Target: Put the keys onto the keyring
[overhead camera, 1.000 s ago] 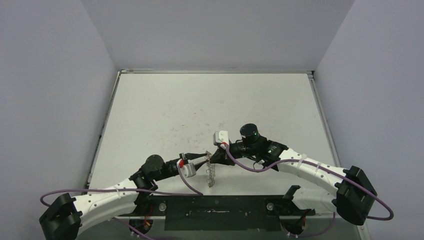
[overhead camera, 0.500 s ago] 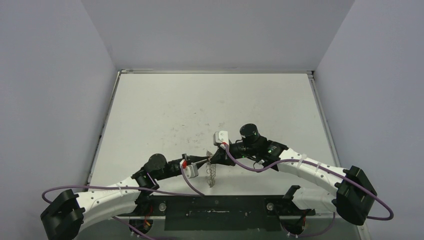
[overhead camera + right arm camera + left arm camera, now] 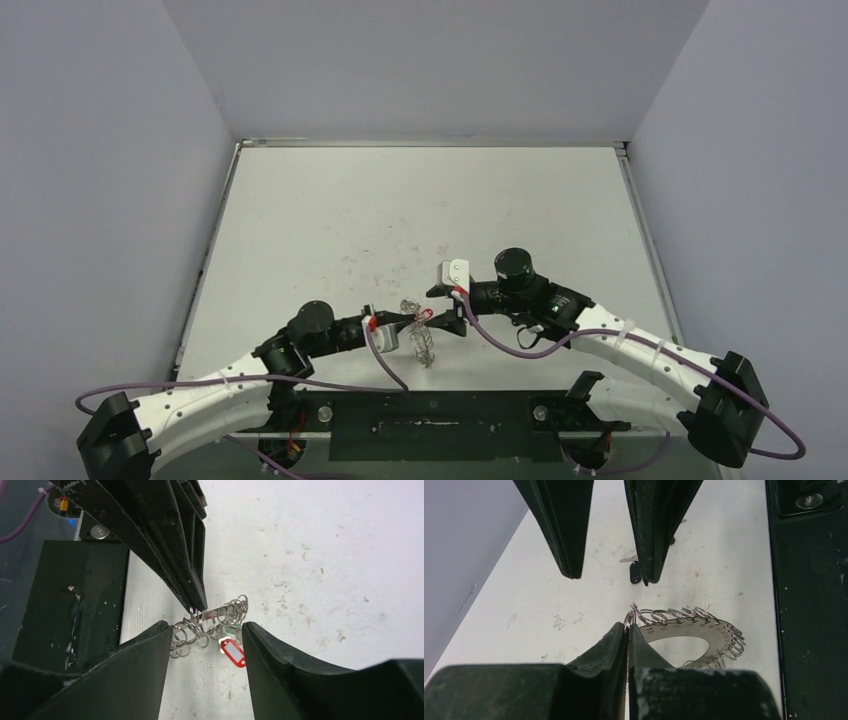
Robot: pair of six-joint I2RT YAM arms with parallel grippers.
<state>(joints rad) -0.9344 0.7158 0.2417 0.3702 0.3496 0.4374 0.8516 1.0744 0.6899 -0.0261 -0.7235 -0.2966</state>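
- The white table point(image 3: 400, 200) is wide open ahead of me. The whole far half is bare, with grey walls point(image 3: 120, 200) closing it in on the left, the right and the back.
- Both arms are bent in low and meet near the middle of the near edge. The left arm point(image 3: 210, 385) comes from the left and the right arm point(image 3: 620, 345) from the right, so all the work is crowded there.
- The black plate point(image 3: 440, 425) runs along the near edge just behind the work, so there is little room on that side.
- My left gripper point(image 3: 628, 627) is closed tight, pinching one small wire loop on the rim of the keyring point(image 3: 694, 630).
- My right gripper point(image 3: 205, 625) is spread wide and holds nothing. Its fingers sit either side of the keyring and are not touching it.
- The keyring hangs tilted from that pinch, just in front of the plate. I cannot tell whether its lower edge rests on the table.
- The right wrist view shows a red tag point(image 3: 232, 652) under the keyring with a speck of green just beside it. The left wrist view shows neither.
- Only the left wrist view gives me a key point(image 3: 635, 572). It has a black head and a silver blade, and lies flat on the table beyond the keyring, right beside one of the right gripper's fingertips.
- From the top view the key is too small to find.
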